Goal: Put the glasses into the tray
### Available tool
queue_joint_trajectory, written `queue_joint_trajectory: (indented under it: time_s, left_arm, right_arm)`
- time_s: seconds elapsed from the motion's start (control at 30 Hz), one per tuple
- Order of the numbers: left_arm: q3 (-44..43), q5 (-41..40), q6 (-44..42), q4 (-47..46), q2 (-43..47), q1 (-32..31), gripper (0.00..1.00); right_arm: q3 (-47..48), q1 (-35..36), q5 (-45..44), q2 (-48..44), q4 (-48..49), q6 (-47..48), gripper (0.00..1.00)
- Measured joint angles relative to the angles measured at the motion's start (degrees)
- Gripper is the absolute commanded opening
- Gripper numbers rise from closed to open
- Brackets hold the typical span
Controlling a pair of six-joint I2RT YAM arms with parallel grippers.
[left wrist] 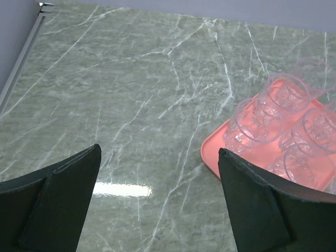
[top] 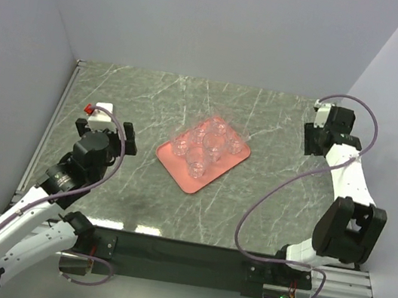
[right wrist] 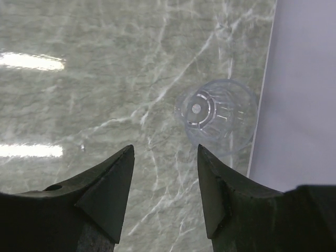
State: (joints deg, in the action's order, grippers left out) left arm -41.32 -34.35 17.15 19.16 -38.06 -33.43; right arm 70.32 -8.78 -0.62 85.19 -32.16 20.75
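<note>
The salmon-pink tray lies at the table's middle with several clear glasses standing in it. In the left wrist view the tray's corner and its glasses sit to the right of my left gripper, which is open and empty over bare table. My left gripper is left of the tray. One more clear glass stands on the table by the right wall. My right gripper is open and empty, just short of this glass and a little to its left, not touching it. It hovers at the far right corner.
The lilac right wall rises directly beside the lone glass. A metal rail runs along the table's left edge. Grey walls enclose the back and both sides of the green marble tabletop.
</note>
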Motion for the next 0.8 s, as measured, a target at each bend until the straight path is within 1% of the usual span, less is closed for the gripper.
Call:
queue_joint_trajectory:
  time_s: [0.07, 0.33, 0.5, 0.63, 0.7, 0.8]
  left_arm:
    - [0.0, 0.1, 0.0, 0.0, 0.1, 0.2, 0.99]
    - [0.0, 0.5, 0.0, 0.0, 0.8, 0.4, 0.99]
    - [0.0, 0.6, 0.0, -0.2, 1.0, 0.5, 1.0]
    - [0.0, 0.6, 0.0, -0.5, 1.0, 0.5, 0.99]
    - [0.0, 0.6, 0.0, -0.5, 1.0, 0.6, 0.99]
    - [0.0, 0.7, 0.0, -0.7, 1.0, 0.7, 0.99]
  right_arm:
    - [1.0, -0.5, -0.9, 2.6, -0.7, -0.8, 0.55]
    - [2.6, -2.4, -2.1, 10.7, -4.0, -2.5, 0.5]
    - [5.8, -3.4, -1.8, 13.8, -4.6, -3.1, 0.43]
    - [6.5, -3.5, -1.8, 15.7, -4.6, -3.2, 0.41]
    - [6.5, -3.5, -1.9, 16.4, -4.7, -3.1, 0.38]
    - [6.5, -3.6, -1.9, 16.6, -4.7, -2.9, 0.25]
